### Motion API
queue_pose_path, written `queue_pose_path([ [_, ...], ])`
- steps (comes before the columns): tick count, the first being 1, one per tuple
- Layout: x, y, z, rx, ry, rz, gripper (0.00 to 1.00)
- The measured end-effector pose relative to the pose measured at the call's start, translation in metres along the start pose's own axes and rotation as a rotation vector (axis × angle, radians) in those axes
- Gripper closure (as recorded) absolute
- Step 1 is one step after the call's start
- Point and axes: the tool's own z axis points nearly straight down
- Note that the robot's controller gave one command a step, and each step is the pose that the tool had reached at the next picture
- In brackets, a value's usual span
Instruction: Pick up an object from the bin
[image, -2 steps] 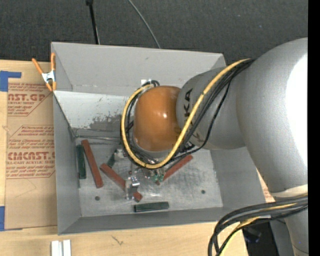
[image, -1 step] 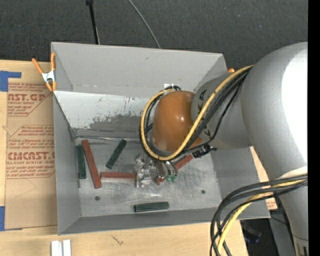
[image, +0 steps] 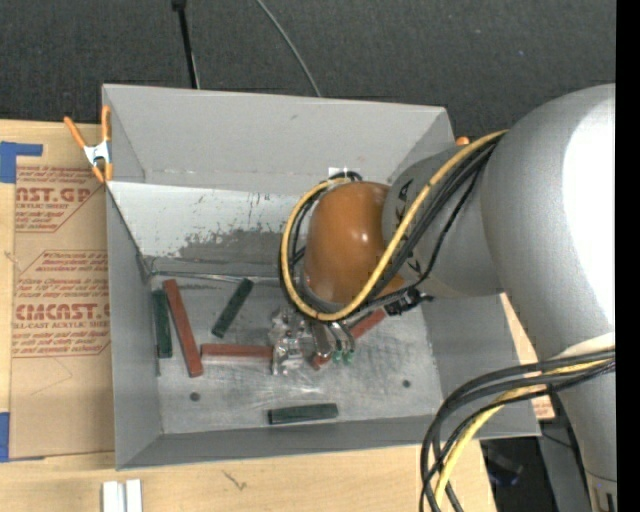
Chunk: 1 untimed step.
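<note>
Camera view looks down into the grey metal bin (image: 270, 135), where the arm reaches in from the right and its orange wrist cover (image: 340, 245) hangs over the middle of the floor. The gripper (image: 300, 350) sits low at the right end of a red-brown stick (image: 235, 352) that lies flat near the floor's centre; whether the claw is open or closed cannot be told. To the left lie another red-brown stick (image: 183, 328) and a dark green stick (image: 161, 324), side by side. A slanted dark green stick (image: 232, 306) lies above, and one more green stick (image: 302, 412) near the front wall.
</note>
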Motion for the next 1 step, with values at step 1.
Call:
queue_pose_path([
  [1, 0.0080, -0.0129, -0.1584, 0.001, -0.006, -0.057, 1.00],
])
